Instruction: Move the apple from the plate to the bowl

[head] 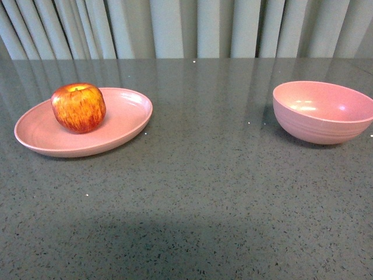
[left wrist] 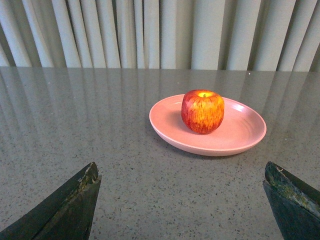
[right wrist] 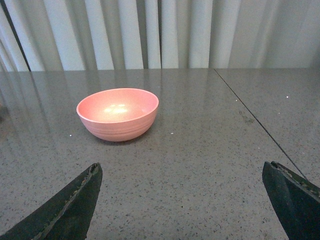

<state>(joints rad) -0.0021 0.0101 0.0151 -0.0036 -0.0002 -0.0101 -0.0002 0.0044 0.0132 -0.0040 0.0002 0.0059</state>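
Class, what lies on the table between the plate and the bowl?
Nothing: the front view shows only bare grey speckled table between the plate and the bowl.

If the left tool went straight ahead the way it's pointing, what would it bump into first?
Probably the plate: its near rim lies ahead of the open left tool, with the apple sitting behind it. Height is hard to judge, so it might touch the apple first.
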